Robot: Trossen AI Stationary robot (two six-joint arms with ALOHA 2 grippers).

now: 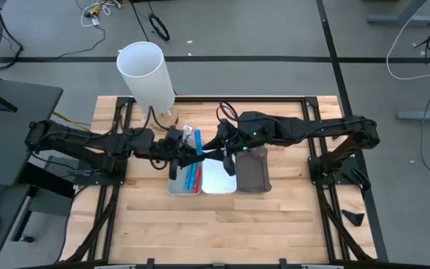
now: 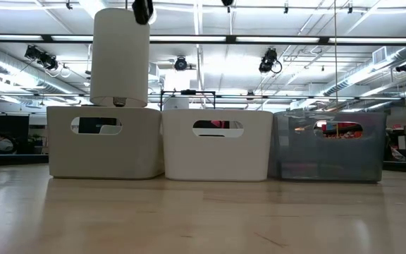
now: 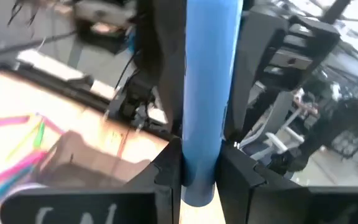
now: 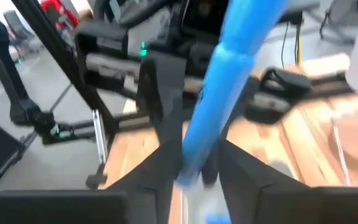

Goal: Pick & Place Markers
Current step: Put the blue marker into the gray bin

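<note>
A blue marker [image 1: 198, 142] hangs in the air over the far end of the left tray [image 1: 176, 187], between my two grippers. My left gripper [image 1: 183, 152] reaches it from the left and my right gripper [image 1: 215, 149] from the right; only the left is shut on it. The left wrist view shows it filling the gap between that arm's fingers; in the right [image 4: 194, 171] one the fingers stand wider than it. Red and blue markers [image 1: 192, 176] lie in the left tray. In the left wrist view, pink, green and blue markers [image 3: 17, 146] lie below. My left gripper pinches the blue marker between its two fingers close to one end [image 3: 199, 168], coming level from the table's left, fingers across it. That end pokes just past the fingers. The marker is lifted clear. My right gripper is letting go of the same marker near one end [image 4: 194, 155], coming level from the table's right, fingers across it. The rest of the marker [image 4: 244, 37] slants away past the fingers, clear of the trays.
Three small trays stand side by side mid-table: the left one, a white one [image 1: 219, 181] and a grey one [image 1: 254, 170]. A tall white cylinder [image 1: 148, 71] stands at the far edge behind the left gripper. Bare wood lies toward the near edge [image 1: 215, 232].
</note>
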